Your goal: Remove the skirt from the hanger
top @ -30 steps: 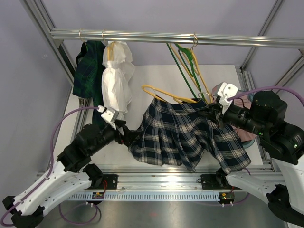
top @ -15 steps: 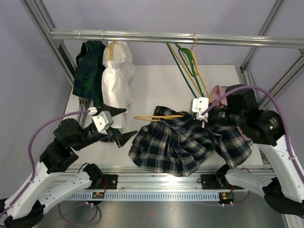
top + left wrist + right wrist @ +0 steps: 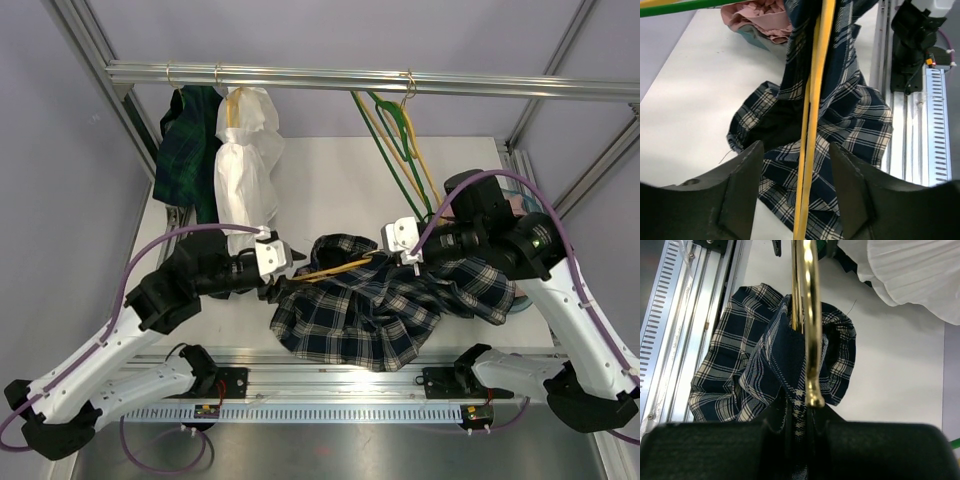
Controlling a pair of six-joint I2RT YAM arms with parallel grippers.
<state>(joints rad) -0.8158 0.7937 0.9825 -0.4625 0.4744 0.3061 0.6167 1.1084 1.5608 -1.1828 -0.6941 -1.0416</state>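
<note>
Count: 1 plaid skirt (image 3: pixel 385 305), 1 yellow hanger (image 3: pixel 335 269) w/ it, 2 arms.

Skirt mostly heaped on the white table (image 3: pixel 330 165), near front edge, between the 2 grippers. Part of it is lifted and draped over the hanger at the right end; rest lies bunched on the table.

Right gripper (image 3: pixel 408 252): jaws pinched nearly together on the hanger's right end. Right wrist view shows skirt fabric (image 3: pixel 790 357) caught in that same pinch alongside the hanger's gold hook end (image 3: pixel 807 315). Hanger is held up off the table, tilted, running left toward the other arm.

Left gripper (image 3: pixel 285 262): jaws partway apart, one on each side of the hanger's left end. Left wrist view: yellow bar (image 3: pixel 812 120) runs down the gap between the 2 fingers (image 3: pixel 740 195). Pads look clear of the bar, so no grip.

Rail (image 3: pixel 330 77) at the back: 2 hung garments on left, 1 dark green plaid (image 3: pixel 188 150), 1 white (image 3: pixel 245 160). 2 empty hangers right of centre, 1 green (image 3: pixel 392 130), 1 yellow (image 3: pixel 420 150).

Pink cloth (image 3: pixel 765 17) on the table beyond the skirt, seen in left wrist view.
</note>
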